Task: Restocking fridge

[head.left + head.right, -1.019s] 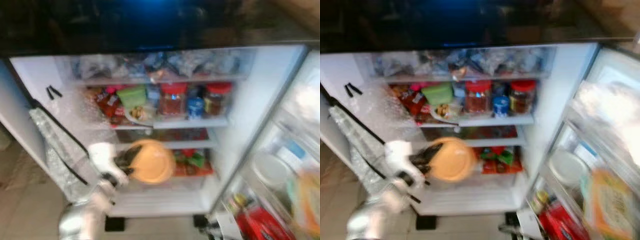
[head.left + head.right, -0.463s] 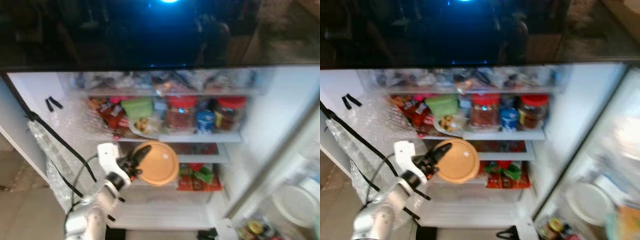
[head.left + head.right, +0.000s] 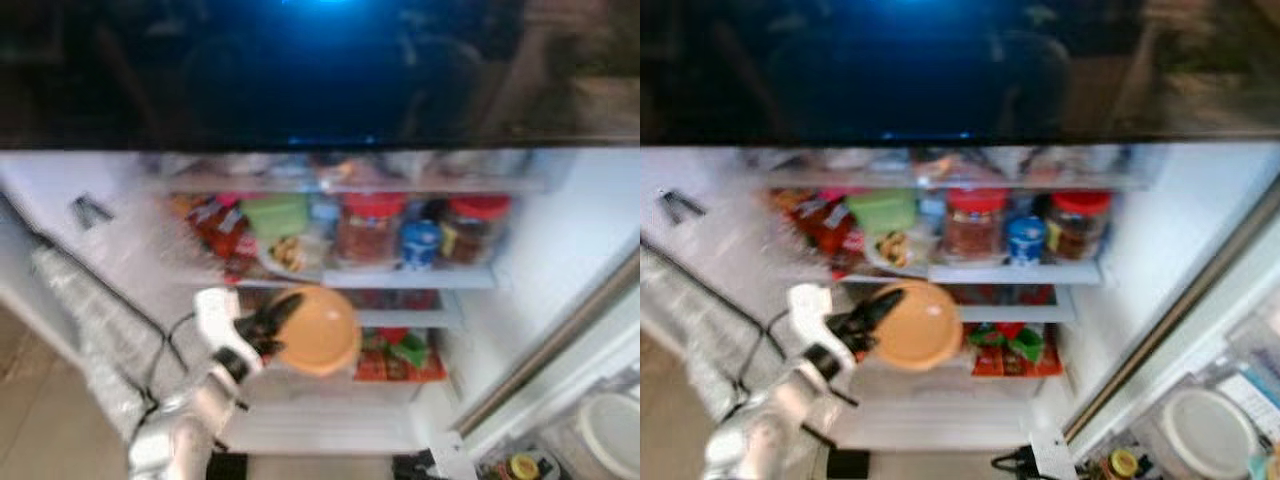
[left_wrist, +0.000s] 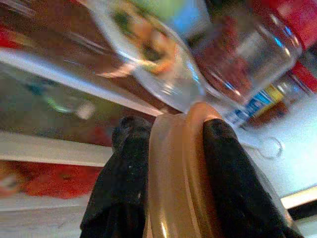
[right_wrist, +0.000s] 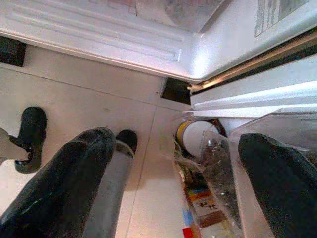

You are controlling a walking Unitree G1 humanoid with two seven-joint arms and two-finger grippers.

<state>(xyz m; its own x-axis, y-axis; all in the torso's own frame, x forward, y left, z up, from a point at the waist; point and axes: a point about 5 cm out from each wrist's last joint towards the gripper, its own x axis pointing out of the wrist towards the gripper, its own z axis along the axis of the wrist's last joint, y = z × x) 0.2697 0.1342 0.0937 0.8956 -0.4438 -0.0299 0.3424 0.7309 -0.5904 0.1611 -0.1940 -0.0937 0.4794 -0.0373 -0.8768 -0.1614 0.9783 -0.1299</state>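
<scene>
You have the round, orange-lidded plastic tub gripped across its depth in the left gripper, held up in front of the open white fridge at about the height of the middle shelves. The left wrist view makes the grip plain: one black finger lies on one face of the tub and the other finger lies on the opposite face, so the jaws are closed across the tub's depth, and most of the tub stands clear beyond the fingertips toward the shelves. Held across its depth like this, the tub probably can be slid in edge-first or laid flat — a sensible hold for a shallow tub going into a narrow gap. Just above and behind it sits the clear glass dish of food on the upper shelf, beside the two red-lidded glass jars and the small blue can; below lie red and green packets. That upper shelf looks crowded, so I judge the thinner slot under it the likelier place. Your right gripper hangs low over the tiled floor beside the fridge door — its two fingers stand wide apart, holding nothing.
</scene>
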